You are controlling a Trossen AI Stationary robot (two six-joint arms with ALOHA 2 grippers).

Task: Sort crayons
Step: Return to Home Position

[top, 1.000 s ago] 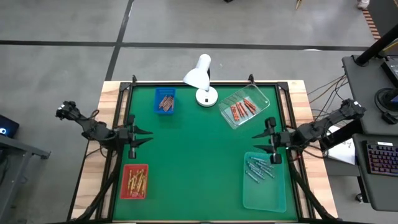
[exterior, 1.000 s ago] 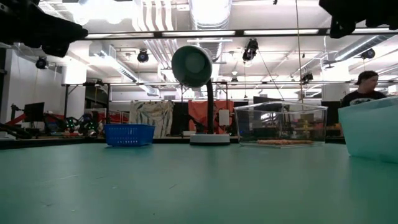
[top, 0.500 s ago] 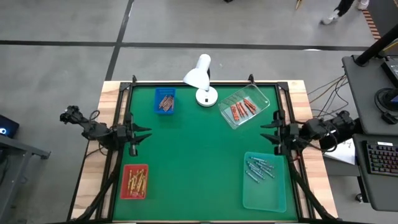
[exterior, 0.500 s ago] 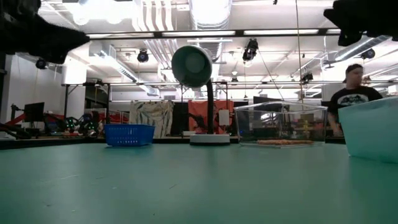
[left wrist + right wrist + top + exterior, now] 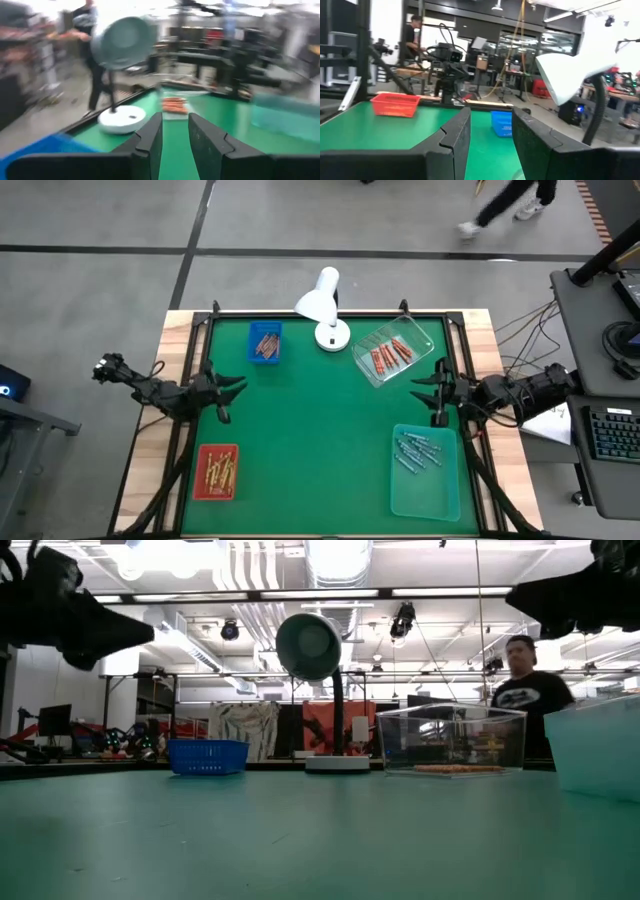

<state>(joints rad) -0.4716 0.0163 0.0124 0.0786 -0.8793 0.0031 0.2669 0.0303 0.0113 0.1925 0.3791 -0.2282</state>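
**High view.** No crayon that I can see lies loose on the green mat (image 5: 320, 440). The brown crayons (image 5: 266, 345) are in the blue bin (image 5: 265, 326) at 11 o'clock. The red crayons (image 5: 390, 356) are in the clear bin (image 5: 415, 332) at 1 o'clock. The yellow crayons (image 5: 220, 470) are in the red bin (image 5: 216, 447) at 7 o'clock. The grey-blue crayons (image 5: 415, 450) are in the pale tray (image 5: 425, 495) at 5 o'clock. A desk lamp (image 5: 322, 298) stands at 12. The left gripper (image 5: 228, 395) sits at the 9 o'clock edge and the right gripper (image 5: 428, 392) at 3, both spread and carrying nothing.

**Low view.** Both grippers hang high and well clear of the mat, the left (image 5: 110, 628) at 10 o'clock and the right (image 5: 545, 600) at 2. A person (image 5: 525, 690) stands behind the clear bin (image 5: 450, 740).

**Left wrist view.** The fingers (image 5: 150, 140) are parted with bare mat between them, looking toward the lamp base and the red crayons (image 5: 174, 104).

**Right wrist view.** The fingers (image 5: 452, 135) are parted with nothing held. The red bin (image 5: 396, 104) and blue bin (image 5: 501, 123) lie beyond them.

The sorting looks finished, and the step in hand seems to be parking the arms. The next move should call only for settling each arm at its own edge, with no grasp.
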